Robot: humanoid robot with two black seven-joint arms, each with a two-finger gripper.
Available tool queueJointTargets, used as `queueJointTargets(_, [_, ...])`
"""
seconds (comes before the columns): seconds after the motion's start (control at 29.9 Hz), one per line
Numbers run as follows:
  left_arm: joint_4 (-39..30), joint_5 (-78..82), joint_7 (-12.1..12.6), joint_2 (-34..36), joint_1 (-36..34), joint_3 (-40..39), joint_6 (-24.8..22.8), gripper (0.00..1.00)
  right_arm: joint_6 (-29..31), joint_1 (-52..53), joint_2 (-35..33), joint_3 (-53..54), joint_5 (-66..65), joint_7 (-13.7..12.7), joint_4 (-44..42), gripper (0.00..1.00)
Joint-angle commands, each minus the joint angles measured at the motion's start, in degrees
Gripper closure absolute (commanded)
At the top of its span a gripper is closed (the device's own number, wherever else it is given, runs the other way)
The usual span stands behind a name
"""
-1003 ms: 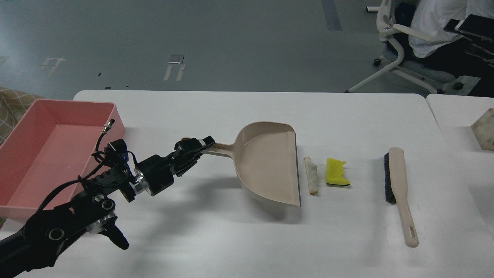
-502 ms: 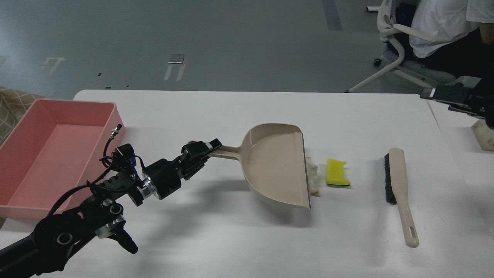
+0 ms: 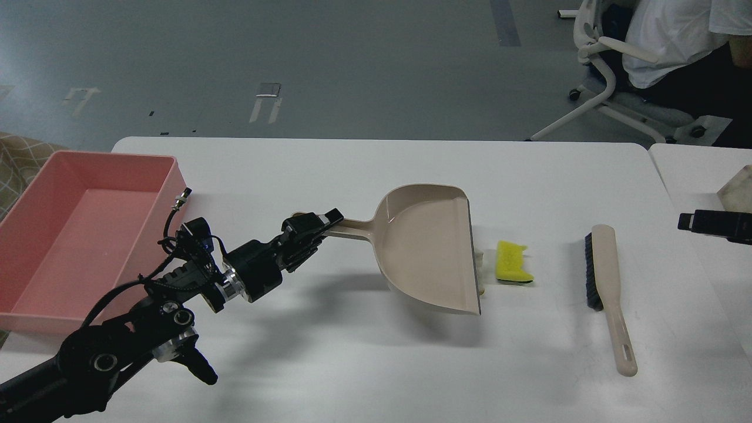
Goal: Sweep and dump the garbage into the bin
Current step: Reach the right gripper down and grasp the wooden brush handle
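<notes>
Left gripper (image 3: 311,225), clamped on dustpan handle (image 3: 351,226) at frame centre, could push beige crust (image 3: 480,271) sideways past the lip.

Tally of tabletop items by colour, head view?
Pink: 1, bin
Beige: 4, dustpan, brush, hexagonal object at the right edge, crust scrap, mostly hidden behind the dustpan lip
Yellow: 1, sponge scrap
Total: 6
Left end effector is shut on the dustpan handle; right end effector is at the right edge, state unclear.
</notes>
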Motion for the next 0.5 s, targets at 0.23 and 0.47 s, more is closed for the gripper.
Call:
queueJointTargets(0.23, [0.01,-0.11,-0.02,-0.54,0.08,-0.45,-0.01,0.87,0.01,-0.33,0.16,-3.84,0.57,-1.24,0.42,0.17])
queueJointTargets(0.47, [0.10,-0.11,-0.02,-2.30,0.08,-0.54,-0.01,0.87,0.01,-0.60,3.93,-4.10,2.16,-3.08,0.42,0.18])
